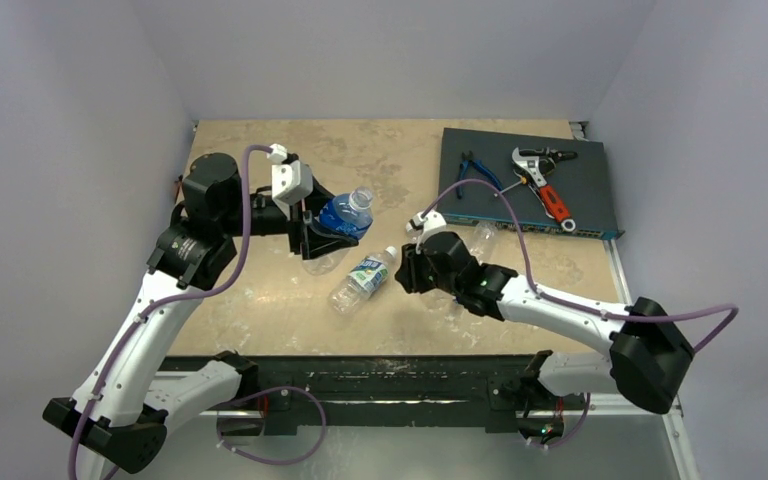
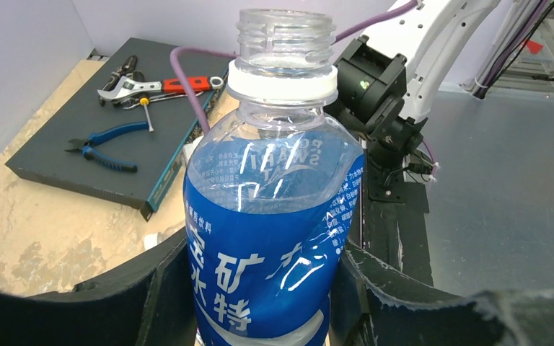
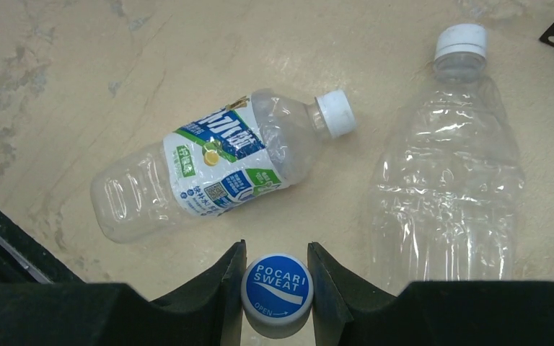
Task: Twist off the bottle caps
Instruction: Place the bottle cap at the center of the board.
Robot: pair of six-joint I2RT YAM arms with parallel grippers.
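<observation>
Tan table (image 1: 260, 310), bottles everywhere. Left gripper (image 2: 263, 288) is clamped round the blue-label bottle (image 2: 274, 216), whose neck is bare (threads showing). The clear bottle (image 3: 447, 194) and green-label bottle (image 3: 209, 173) lie side by side on the table, white caps (image 3: 335, 113) on. Right gripper (image 3: 276, 274) pinches the blue cap (image 3: 276, 290) near both.

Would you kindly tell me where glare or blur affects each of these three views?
Top external: even, soft light, no hard shadows, though small things lack detail. Left wrist: white glare streaks across the blue-labelled bottle, tools behind slightly soft. Right wrist: sharp, the blue cap lettering readable; highlights glint on the crinkled unlabelled bottle.
</observation>
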